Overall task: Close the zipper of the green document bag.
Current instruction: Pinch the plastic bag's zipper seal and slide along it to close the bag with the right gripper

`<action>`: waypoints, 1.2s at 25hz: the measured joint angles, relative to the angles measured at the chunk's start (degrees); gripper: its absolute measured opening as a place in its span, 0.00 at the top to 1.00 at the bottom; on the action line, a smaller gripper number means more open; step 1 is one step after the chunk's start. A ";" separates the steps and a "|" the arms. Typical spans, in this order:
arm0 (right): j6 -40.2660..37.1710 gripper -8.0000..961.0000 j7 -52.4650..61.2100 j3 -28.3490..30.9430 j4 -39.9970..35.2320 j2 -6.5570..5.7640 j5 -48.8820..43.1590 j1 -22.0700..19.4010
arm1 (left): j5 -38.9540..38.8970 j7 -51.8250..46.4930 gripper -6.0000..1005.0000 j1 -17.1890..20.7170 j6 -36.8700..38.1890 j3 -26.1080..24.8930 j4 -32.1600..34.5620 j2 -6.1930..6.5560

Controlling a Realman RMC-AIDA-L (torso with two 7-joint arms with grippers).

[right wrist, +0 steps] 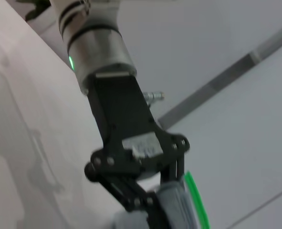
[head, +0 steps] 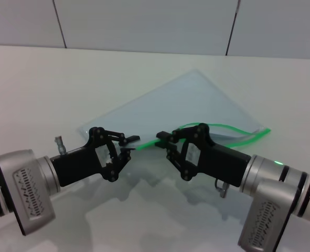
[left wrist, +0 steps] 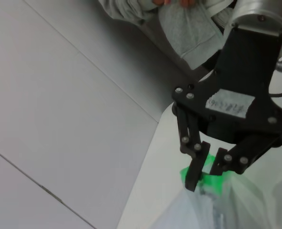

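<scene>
At the counter's [head: 34, 84] centre, the flat translucent green document bag [head: 186, 107] lies with its bright green zipper [head: 225, 128] gaping at 3 o'clock. Your left gripper [head: 127, 145] and right gripper [head: 162, 138] each pinch the strip's near end; next, slide right along it.

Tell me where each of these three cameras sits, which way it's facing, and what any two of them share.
Head view: from the robot's head, looking forward and down at the table; left gripper and right gripper meet at the zipper of the green document bag.
Left wrist view: from the left wrist, facing the right gripper pinching the bag's green end.
Right wrist view: from the right wrist, facing the left gripper on the bag.
Shared: head and left wrist views both show the right gripper on the zipper.
</scene>
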 joint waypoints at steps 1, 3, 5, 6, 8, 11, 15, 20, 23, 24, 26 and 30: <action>0.00 0.91 0.00 0.00 0.00 0.00 0.00 0.00 | 0.00 0.02 0.96 0.07 0.07 0.00 0.00 0.00; 0.55 0.91 -0.06 0.54 -0.03 -0.01 0.01 -0.56 | -0.09 0.19 0.96 0.17 0.13 0.00 0.00 0.00; 0.64 0.91 -0.19 0.85 -0.05 -0.03 0.04 -1.01 | -0.18 0.21 0.96 0.20 0.14 -0.04 0.00 0.01; 0.63 0.91 -0.23 0.90 -0.05 -0.05 0.05 -1.15 | -0.23 0.21 0.96 0.22 0.14 -0.08 0.00 0.03; 0.64 0.91 -0.26 1.00 -0.07 -0.09 0.05 -1.37 | -0.29 0.22 0.96 0.26 0.17 -0.12 0.00 0.06; 0.67 0.91 -0.27 1.72 -0.24 -0.12 0.05 -1.77 | -0.24 0.28 0.96 0.29 0.23 -0.10 0.10 0.08; 0.72 0.91 -0.28 3.03 -0.98 -0.11 0.05 -2.78 | -0.12 0.38 0.96 0.42 0.33 -0.09 0.03 0.09; 1.10 0.91 -0.28 5.82 -2.71 -0.10 0.05 -4.44 | -0.02 0.43 0.96 0.89 1.29 0.00 0.04 0.09; 1.44 0.91 -0.13 7.95 -4.20 -0.10 0.04 -5.33 | 0.00 0.44 0.96 1.24 1.64 0.01 -0.03 0.09; 1.47 0.91 -0.04 8.77 -4.75 -0.09 0.04 -5.64 | 0.00 0.44 0.96 1.36 1.66 0.01 -0.03 0.10; 1.50 0.91 0.07 10.95 -5.77 -0.10 0.03 -6.39 | 0.00 0.46 0.96 1.56 1.67 0.01 -0.03 0.15; 1.80 0.91 -0.08 16.88 -7.69 -0.11 0.03 -7.97 | 0.33 0.49 0.96 1.82 1.74 0.00 -0.02 0.18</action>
